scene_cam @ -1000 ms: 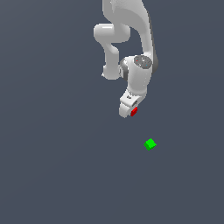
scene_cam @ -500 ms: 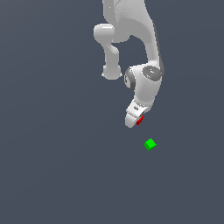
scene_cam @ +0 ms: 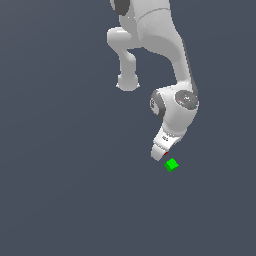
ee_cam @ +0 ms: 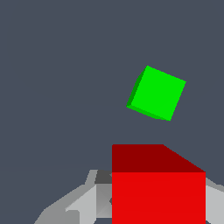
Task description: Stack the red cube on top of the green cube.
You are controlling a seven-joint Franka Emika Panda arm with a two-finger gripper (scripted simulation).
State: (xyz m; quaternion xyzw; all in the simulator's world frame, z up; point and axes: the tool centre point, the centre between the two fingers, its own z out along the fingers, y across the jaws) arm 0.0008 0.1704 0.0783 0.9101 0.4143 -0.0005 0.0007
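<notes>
Exterior view: the white arm [scene_cam: 170,65] reaches down from the top of the frame, with the gripper [scene_cam: 161,152] at its lower end, tilted toward the exterior view's left. Only a thin sliver of the red cube [scene_cam: 165,154] shows at the gripper's tip; the gripper body hides the rest. The green cube [scene_cam: 171,164] sits on the plain dark grey floor [scene_cam: 60,190], just beside the gripper tip, slightly lower in frame and toward the exterior view's right. From this angle it cannot be told whether tip and green cube touch.

Wrist view: the red cube [ee_cam: 158,188] fills the foreground, held between the two grey fingers [ee_cam: 74,205] seen on either side of it. Jaws are pinching the red cube; finger surfaces lie flush with its sides. The green cube [ee_cam: 156,93] is seen beyond it, clearly apart from the red one, with grey floor [ee_cam: 52,65] visible between them. The green cube is turned at an angle relative to the red cube's edges.

Surroundings: nothing but the floor lies between the two cubes. The arm's own body is the only occluder, in the exterior view.
</notes>
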